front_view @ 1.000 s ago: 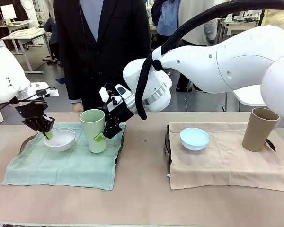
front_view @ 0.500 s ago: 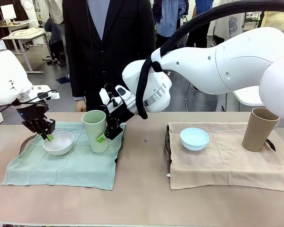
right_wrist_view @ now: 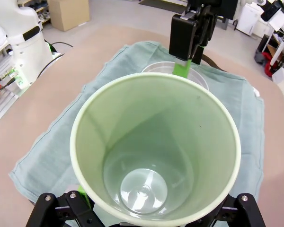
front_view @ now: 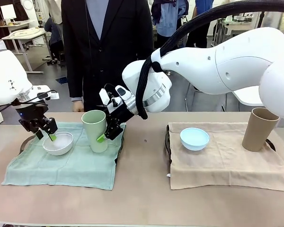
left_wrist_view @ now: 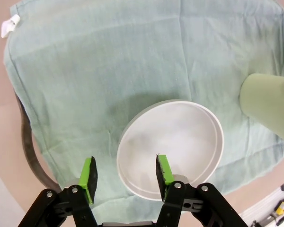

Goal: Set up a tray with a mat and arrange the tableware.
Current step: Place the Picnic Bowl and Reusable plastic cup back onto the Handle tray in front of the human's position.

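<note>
The white bowl rests on the green mat that covers a dark tray. My left gripper is open just above the bowl's far-left rim, one finger over the inside and one outside. My right gripper is shut on the pale green cup, which stands upright on the same mat right of the bowl. The light blue bowl and the tan-brown cup sit on the tan mat.
A person in a dark suit stands at the far edge behind the green mat. A second dark tray shows under the tan mat. Bare tabletop lies between the mats and along the front edge.
The left gripper set the white bowl down flat on the green mat and opened. The right gripper nudged the green cup a little to the right.
</note>
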Controlling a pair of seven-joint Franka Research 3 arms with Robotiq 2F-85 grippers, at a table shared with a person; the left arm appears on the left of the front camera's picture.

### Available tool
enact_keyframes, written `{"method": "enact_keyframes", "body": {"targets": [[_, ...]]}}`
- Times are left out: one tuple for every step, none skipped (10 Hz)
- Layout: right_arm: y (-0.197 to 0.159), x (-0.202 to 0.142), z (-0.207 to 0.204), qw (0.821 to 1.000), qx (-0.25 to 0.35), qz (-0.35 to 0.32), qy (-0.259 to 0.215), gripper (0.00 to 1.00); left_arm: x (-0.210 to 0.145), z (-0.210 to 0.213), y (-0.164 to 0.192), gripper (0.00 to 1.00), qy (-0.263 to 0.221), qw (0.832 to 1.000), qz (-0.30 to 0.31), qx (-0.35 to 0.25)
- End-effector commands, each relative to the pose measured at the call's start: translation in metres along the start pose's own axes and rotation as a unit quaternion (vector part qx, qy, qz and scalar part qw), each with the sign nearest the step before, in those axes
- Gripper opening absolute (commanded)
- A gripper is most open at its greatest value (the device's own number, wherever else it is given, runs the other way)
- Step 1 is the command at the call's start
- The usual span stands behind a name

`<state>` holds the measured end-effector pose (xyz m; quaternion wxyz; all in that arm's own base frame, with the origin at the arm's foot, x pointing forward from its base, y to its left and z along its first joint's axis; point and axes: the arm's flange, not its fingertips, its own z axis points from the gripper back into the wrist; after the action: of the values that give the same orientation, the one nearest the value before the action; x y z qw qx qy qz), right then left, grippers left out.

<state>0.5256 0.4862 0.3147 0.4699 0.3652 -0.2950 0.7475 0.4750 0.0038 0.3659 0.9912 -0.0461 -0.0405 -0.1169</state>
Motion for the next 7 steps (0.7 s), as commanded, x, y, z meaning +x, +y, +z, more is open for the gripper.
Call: {"method": "enact_keyframes", "body": {"targets": [[-0.001,-0.001,0.004,1.000,-0.002,-0.008,-0.002,1.00,-0.001,0.004,0.002,1.00,0.015,1.000,0.003,0.003],[-0.003,-0.003,0.011,1.000,-0.006,-0.024,-0.010,1.00,-0.004,0.005,0.003,0.85,0.019,1.000,-0.003,0.000],[-0.005,-0.006,0.017,0.999,-0.018,-0.036,-0.014,1.00,-0.007,0.006,0.003,1.00,0.021,1.000,-0.009,-0.004],[-0.008,-0.010,0.024,0.998,-0.032,-0.044,-0.017,1.00,-0.009,0.007,0.001,1.00,0.021,1.000,-0.017,-0.007],[-0.009,-0.014,0.030,0.998,-0.041,-0.052,-0.020,1.00,-0.011,0.007,0.000,1.00,0.023,0.999,-0.023,-0.010],[-0.010,-0.019,0.037,0.997,-0.048,-0.063,-0.022,1.00,-0.012,0.006,0.002,1.00,0.025,0.999,-0.027,-0.010],[-0.008,-0.023,0.046,0.995,-0.053,-0.083,-0.019,1.00,-0.014,0.009,0.006,1.00,0.028,0.999,-0.029,-0.010]]}}
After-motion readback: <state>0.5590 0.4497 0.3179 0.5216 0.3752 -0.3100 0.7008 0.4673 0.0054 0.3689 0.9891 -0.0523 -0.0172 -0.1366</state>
